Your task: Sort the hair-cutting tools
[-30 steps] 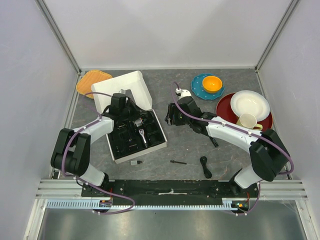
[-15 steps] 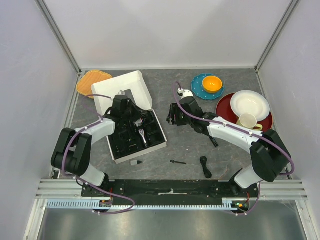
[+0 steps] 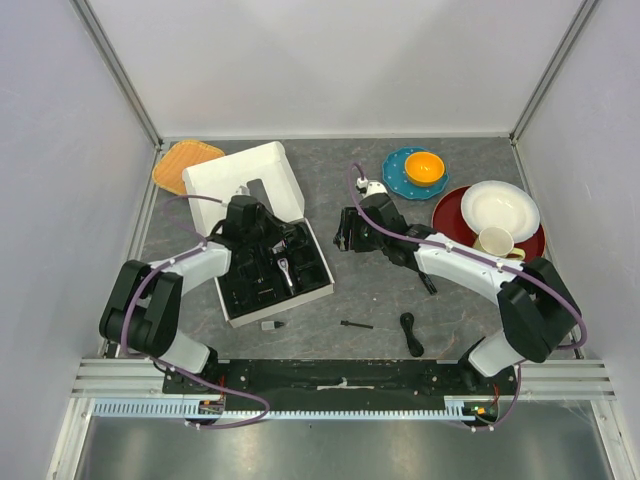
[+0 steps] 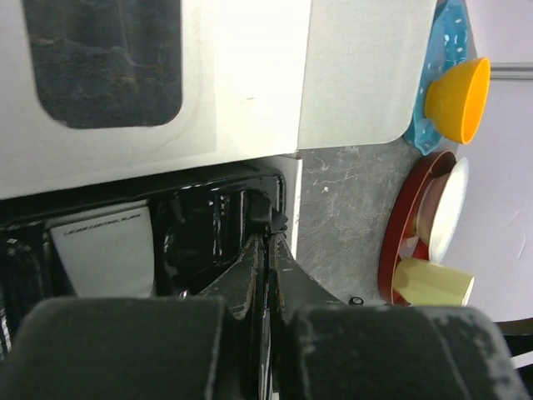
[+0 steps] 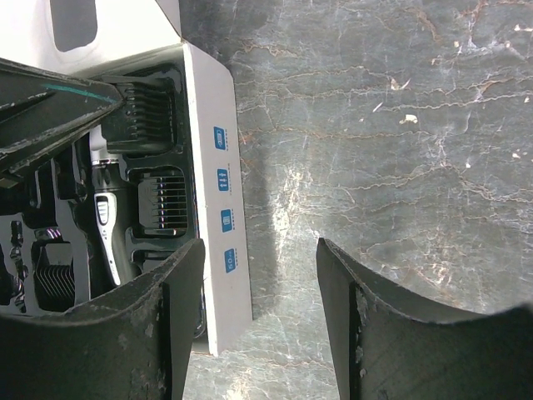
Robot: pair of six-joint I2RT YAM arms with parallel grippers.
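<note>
A: Grippers?
B: Over box (image 3: pixel 250 172), left gripper (image 4: pixel 268 237) pinched shut. Just right of box, right gripper (image 5: pixel 260 250) wide, empty.
A: Tools?
B: In box: clipper (image 5: pixel 108 221), guards (image 5: pixel 162 200). Front-right of box: brush (image 3: pixel 356 325), cable (image 3: pixel 410 334).

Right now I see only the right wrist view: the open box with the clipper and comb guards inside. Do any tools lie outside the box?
Observer: Yes. In the top view a thin black brush lies on the table, nearer to the arm bases than the box.
Operator: Is something else close to it?
Observer: A black cable lies to the right of the brush, apart from it.
Operator: And where is the left gripper?
Observer: The left gripper is shut, with its tips above the black tray. I cannot tell whether it pinches anything.
</note>
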